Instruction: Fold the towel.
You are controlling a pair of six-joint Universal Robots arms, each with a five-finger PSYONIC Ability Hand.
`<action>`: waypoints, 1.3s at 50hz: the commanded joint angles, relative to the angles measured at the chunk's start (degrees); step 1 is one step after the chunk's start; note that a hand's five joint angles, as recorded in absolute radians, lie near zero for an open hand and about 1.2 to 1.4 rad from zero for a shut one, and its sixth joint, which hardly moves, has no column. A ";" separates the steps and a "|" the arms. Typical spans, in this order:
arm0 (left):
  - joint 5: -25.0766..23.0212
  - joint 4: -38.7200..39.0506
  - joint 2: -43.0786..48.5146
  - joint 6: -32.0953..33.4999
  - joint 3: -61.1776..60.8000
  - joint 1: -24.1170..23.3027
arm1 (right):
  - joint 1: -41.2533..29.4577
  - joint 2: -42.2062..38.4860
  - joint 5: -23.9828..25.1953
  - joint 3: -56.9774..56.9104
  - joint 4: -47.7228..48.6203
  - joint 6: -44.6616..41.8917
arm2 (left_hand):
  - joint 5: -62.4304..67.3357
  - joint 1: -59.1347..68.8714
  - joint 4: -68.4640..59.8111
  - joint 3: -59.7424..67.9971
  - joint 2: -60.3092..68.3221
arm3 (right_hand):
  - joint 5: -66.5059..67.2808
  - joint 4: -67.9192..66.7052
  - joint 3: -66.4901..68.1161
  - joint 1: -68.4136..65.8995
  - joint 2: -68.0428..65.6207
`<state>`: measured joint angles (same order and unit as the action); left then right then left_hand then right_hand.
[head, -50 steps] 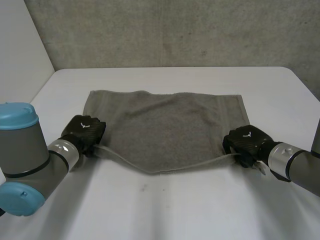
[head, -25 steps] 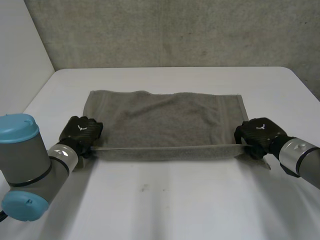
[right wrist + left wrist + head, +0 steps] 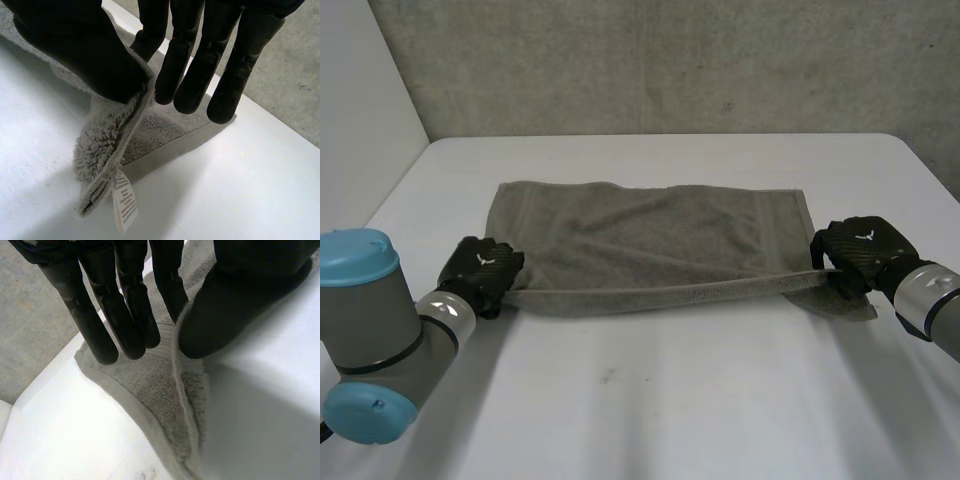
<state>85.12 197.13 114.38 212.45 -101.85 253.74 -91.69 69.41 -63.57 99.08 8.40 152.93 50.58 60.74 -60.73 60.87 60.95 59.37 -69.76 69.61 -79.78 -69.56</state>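
Note:
A grey towel (image 3: 650,230) lies spread on the white table (image 3: 650,400). Its near edge is raised and stretched between my two hands. My left hand (image 3: 480,268) holds the near left corner; in the left wrist view the thumb (image 3: 235,305) pinches the towel's edge (image 3: 187,390) against a finger. My right hand (image 3: 860,250) holds the near right corner. In the right wrist view its thumb (image 3: 85,50) presses the towel (image 3: 105,140) against the fingers (image 3: 185,60), and the corner hangs below them with a white label (image 3: 125,200).
A grey wall (image 3: 650,60) rises behind the table's far edge. Bare white table surface runs along the front and at both sides of the towel.
The sagging near edge has been pulled straight. My right hand moved to the right and away from the front with its corner; the left hand shifted only slightly.

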 commanded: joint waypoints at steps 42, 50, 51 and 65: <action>-12.08 -23.99 -11.75 16.33 2.42 1.93 | -0.85 1.72 0.92 -15.03 -32.75 -21.90 | 19.42 19.26 -19.27 19.13 19.05 | 10.63 -10.24 10.39 -0.22 -10.44; -12.08 -23.55 3.37 16.07 19.72 2.55 | -5.60 -12.87 -5.06 -27.78 -26.87 -18.55 | 19.42 19.26 -19.27 19.13 19.05 | 10.63 -10.24 10.39 -0.22 -10.44; -12.08 -23.55 3.40 16.06 19.76 2.55 | -6.04 -15.16 -5.42 -29.89 -24.33 -17.41 | 19.42 19.26 -19.27 19.13 19.05 | 10.63 -10.24 10.39 -0.22 -10.44; -6.55 -22.14 29.59 8.07 55.62 1.85 | -8.77 -27.30 -10.96 -41.33 -0.32 -8.00 | 19.42 19.26 -19.27 19.13 19.05 | 10.63 -10.24 10.39 -0.22 -10.44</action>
<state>76.44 175.51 135.43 223.14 -57.43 255.90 -99.96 45.99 -71.81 61.50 -0.32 143.16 58.81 67.17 -69.74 69.70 69.82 59.39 -69.76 69.61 -79.83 -69.56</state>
